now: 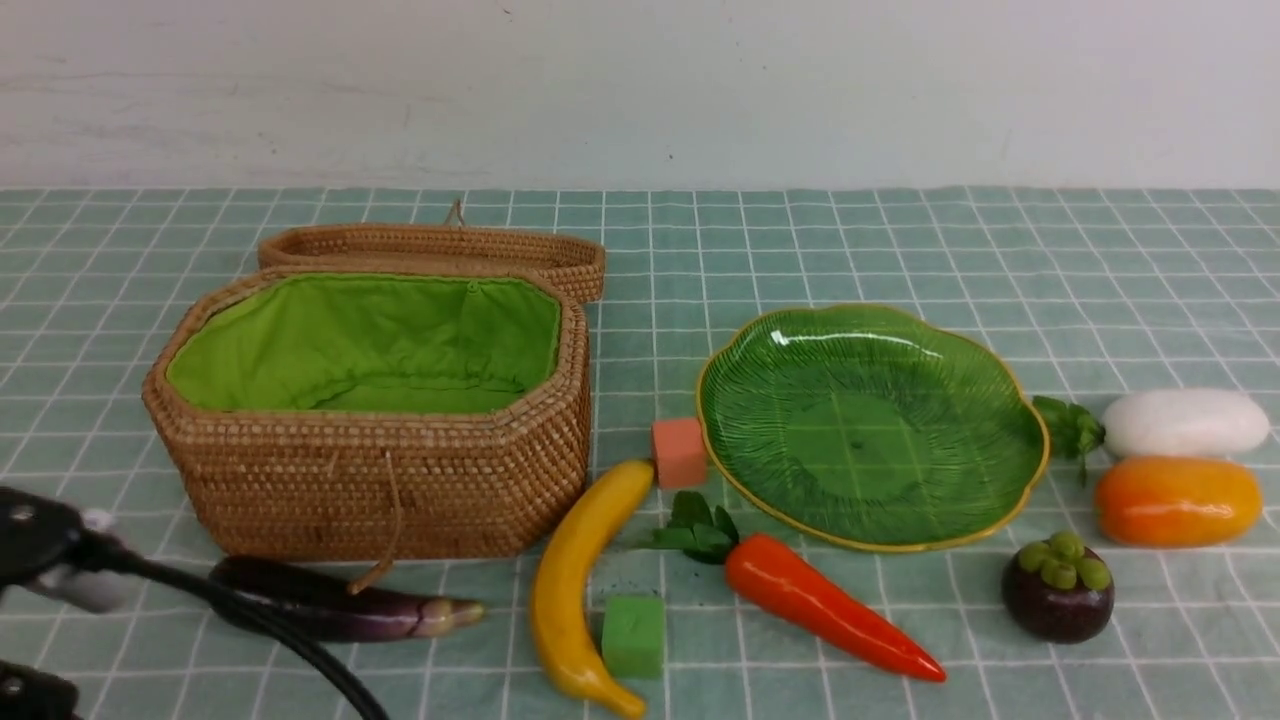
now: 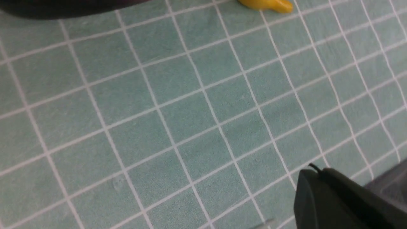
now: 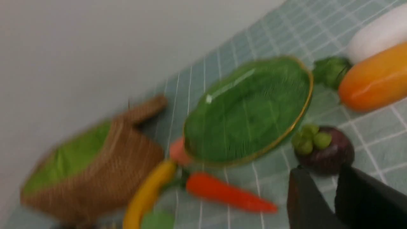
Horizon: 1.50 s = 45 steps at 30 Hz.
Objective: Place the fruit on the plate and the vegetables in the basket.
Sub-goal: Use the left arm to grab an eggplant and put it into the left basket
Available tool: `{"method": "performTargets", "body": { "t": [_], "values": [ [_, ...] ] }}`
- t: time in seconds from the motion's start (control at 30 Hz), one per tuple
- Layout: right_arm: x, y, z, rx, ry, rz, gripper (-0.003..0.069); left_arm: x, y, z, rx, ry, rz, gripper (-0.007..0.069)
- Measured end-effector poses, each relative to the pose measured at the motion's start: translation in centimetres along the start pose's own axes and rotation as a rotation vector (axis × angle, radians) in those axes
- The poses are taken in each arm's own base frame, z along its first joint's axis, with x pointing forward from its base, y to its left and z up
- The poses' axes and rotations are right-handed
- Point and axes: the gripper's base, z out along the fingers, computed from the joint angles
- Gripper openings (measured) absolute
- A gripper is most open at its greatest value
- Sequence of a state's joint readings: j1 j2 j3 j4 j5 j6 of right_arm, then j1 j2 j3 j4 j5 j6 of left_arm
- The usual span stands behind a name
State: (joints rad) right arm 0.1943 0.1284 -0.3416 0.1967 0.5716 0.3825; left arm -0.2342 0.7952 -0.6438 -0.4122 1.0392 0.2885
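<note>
The basket (image 1: 370,470) stands on the left of the checked cloth (image 1: 900,250) with its lid (image 1: 440,250) folded open behind it, and its green lining holds nothing. The eggplant (image 1: 350,605) lies on the cloth just in front of the basket, and a black cable (image 1: 290,640) from the left arm (image 1: 45,545) crosses its left part. The plate (image 1: 1000,500) is to the right of the basket and is bare. The banana (image 1: 575,580) lies between them, nearer to the camera, with its upper end just beside the orange cube (image 1: 679,452) at the plate's left rim. The green cube (image 1: 633,635) sits between the banana and the carrot (image 1: 820,605). To the right of the plate lie the radish (image 1: 1185,422), then the mango (image 1: 1178,500), then the mangosteen (image 1: 1058,588), each closer to the robot. Of the left gripper (image 2: 318,190) only one dark finger (image 2: 337,203) shows over the cloth, but the gripper is shut. The right gripper (image 3: 322,171) hangs near the mangosteen holding nothing; its fingers (image 3: 302,197) are close together, but they do not touch.
</note>
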Motion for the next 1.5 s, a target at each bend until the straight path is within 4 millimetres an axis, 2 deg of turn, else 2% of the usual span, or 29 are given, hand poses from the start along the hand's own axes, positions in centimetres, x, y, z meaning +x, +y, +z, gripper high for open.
{"method": "performTargets", "body": {
  "t": [0.03,0.07,0.1,0.13,0.2,0.23,0.27,0.37,0.47,0.57,0.6,0.63,0.67,0.7,0.77,0.83,0.93,1.07,1.17,1.37,1.5],
  "values": [
    [-1.5,1.9,-1.0,-0.061,0.193,-0.190,0.0127,-0.4,-0.2,1.0,0.011,0.064,0.079,-0.0013],
    [-1.8,2.2,-1.1,-0.075,0.192,-0.208,0.0127,-0.5,-0.1,1.1,0.008,0.072,0.083,-0.0013],
    [-3.1,3.7,-2.0,-0.136,0.333,-0.355,0.0106,-1.3,-0.2,2.0,0.000,0.135,0.158,-0.0013],
    [-3.5,4.1,-2.0,-0.152,0.365,-0.399,0.0103,-1.3,-0.1,2.1,-0.004,0.145,0.161,-0.0013],
    [-4.7,5.3,-3.0,-0.220,0.443,-0.503,0.0092,-2.4,-0.2,2.9,-0.028,0.206,0.245,-0.0013],
    [-5.8,6.3,-3.8,-0.288,0.495,-0.595,0.0088,-3.6,0.0,3.8,-0.066,0.263,0.327,-0.0013],
    [-5.9,6.4,-3.8,-0.295,0.497,-0.603,0.0088,-3.6,0.0,3.8,-0.066,0.263,0.327,-0.0013],
    [-7.2,7.4,-4.9,-0.397,0.488,-0.686,0.0088,-6.9,0.3,5.3,-0.143,0.291,0.498,-0.0013],
    [-7.4,7.5,-5.2,-0.428,0.484,-0.707,0.0088,-8.8,0.8,6.9,-0.159,0.310,0.614,0.0003],
    [-7.3,7.5,-5.2,-0.431,0.487,-0.710,0.0088,-10.1,1.2,9.1,-0.143,0.355,0.715,0.0094],
    [-7.3,7.5,-5.2,-0.431,0.487,-0.710,0.0088,-10.1,1.3,9.3,-0.143,0.357,0.714,0.0104],
    [-7.3,7.5,-5.2,-0.432,0.491,-0.713,0.0090,-10.5,1.5,10.5,-0.131,0.381,0.748,0.0201],
    [-7.3,7.5,-5.2,-0.432,0.490,-0.712,0.0090,-10.5,1.6,10.8,-0.128,0.387,0.754,0.0225],
    [-7.3,7.5,-5.2,-0.432,0.491,-0.713,0.0090,-10.7,1.9,12.0,-0.118,0.401,0.784,0.0324],
    [-7.3,7.5,-5.2,-0.432,0.491,-0.713,0.0092,-10.8,2.2,13.3,-0.106,0.414,0.838,0.0433],
    [-7.3,7.5,-5.2,-0.432,0.492,-0.713,0.0096,-10.9,2.4,14.1,-0.091,0.422,0.908,0.0494],
    [-7.3,7.4,-5.2,-0.431,0.500,-0.715,0.0101,-11.1,2.5,14.6,-0.077,0.411,1.018,0.0537],
    [-7.2,7.4,-5.2,-0.429,0.506,-0.716,0.0106,-11.5,2.6,14.8,-0.074,0.393,1.204,0.0521],
    [-7.2,7.4,-5.2,-0.429,0.506,-0.716,0.0106,-11.7,3.0,15.9,-0.084,0.390,1.285,0.0485],
    [-7.2,7.4,-5.2,-0.428,0.510,-0.717,0.0108,-11.6,3.7,18.3,-0.092,0.401,1.323,0.0451],
    [-7.2,7.4,-5.3,-0.432,0.514,-0.714,0.0108,-11.6,4.1,19.0,-0.118,0.418,1.324,0.0447]
  ]
}}
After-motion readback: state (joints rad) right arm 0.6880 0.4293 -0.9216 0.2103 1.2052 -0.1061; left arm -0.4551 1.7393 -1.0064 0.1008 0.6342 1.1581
